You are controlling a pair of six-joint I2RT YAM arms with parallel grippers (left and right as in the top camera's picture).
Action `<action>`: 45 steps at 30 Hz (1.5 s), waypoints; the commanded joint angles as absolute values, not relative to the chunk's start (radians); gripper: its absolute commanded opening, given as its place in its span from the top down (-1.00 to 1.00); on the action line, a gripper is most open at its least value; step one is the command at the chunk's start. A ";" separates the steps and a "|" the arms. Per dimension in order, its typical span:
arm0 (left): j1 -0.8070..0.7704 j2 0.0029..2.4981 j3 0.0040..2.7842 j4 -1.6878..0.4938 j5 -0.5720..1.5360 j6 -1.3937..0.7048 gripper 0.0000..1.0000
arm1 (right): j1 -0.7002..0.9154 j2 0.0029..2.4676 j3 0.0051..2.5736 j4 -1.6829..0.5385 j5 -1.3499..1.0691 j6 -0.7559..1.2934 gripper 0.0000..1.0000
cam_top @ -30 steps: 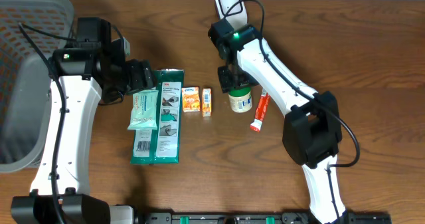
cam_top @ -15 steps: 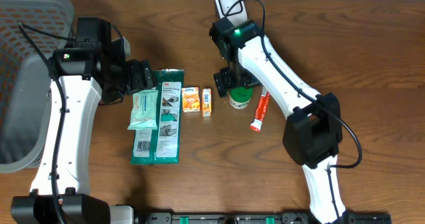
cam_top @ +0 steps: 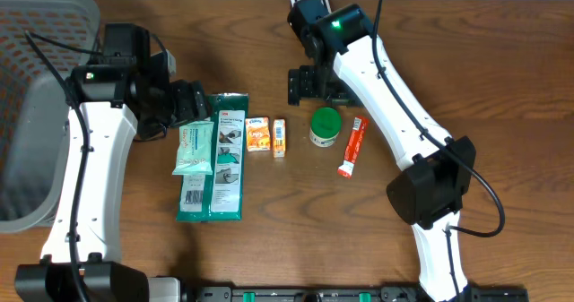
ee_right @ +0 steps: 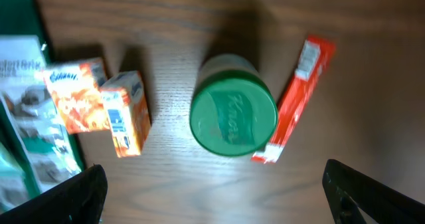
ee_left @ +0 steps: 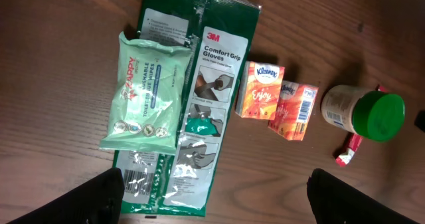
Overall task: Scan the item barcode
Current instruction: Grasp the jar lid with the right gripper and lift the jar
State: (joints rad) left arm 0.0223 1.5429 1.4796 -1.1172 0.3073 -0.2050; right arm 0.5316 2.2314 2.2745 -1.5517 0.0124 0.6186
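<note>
Up top in the middle of the overhead view, the right gripper (cam_top: 308, 83) hangs over the table (cam_top: 502, 87), jaws spread wide, holding nothing; the left gripper (cam_top: 190, 103) sits upper left, just above the wipes pouch (cam_top: 194, 148), also spread and empty. Count-wise: one green-lidded jar (cam_top: 325, 127) standing dead centre, one red tube (cam_top: 352, 147) just right of it, two small tissue packs (cam_top: 257, 133), one glove pack (cam_top: 226, 172), one pouch. A second ago the right gripper was down on the jar; now it's pulled back toward the top edge.

It looks like a robot lab staged as a shop checkout: two white robot arms (cam_top: 386, 87) over a wooden desk (cam_top: 502, 87), packaged goods (cam_top: 226, 159) in a row, and a grey mesh basket (cam_top: 36, 33) at the left.
</note>
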 commanded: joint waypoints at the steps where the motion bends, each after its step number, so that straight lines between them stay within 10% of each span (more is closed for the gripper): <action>1: 0.020 1.549 1.478 -1.118 0.294 -0.192 -0.78 | 0.524 2.216 2.249 -1.575 0.049 0.988 -0.99; 10: 0.020 1.549 1.478 -1.118 0.294 -0.192 -0.78 | 0.524 2.216 2.084 -1.550 0.075 1.480 -0.99; 33: 0.020 1.549 1.478 -1.118 0.294 -0.192 -0.78 | 0.525 2.216 1.842 -1.200 0.039 1.499 -0.48; 45: 0.020 1.549 1.478 -1.118 0.294 -0.192 -0.78 | 0.526 2.216 1.842 -1.185 0.055 0.956 -0.49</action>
State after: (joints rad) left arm 0.0223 1.5433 1.4796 -1.1172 0.3073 -0.2050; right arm 0.5316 2.2314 1.8500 -1.1870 0.0360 1.1698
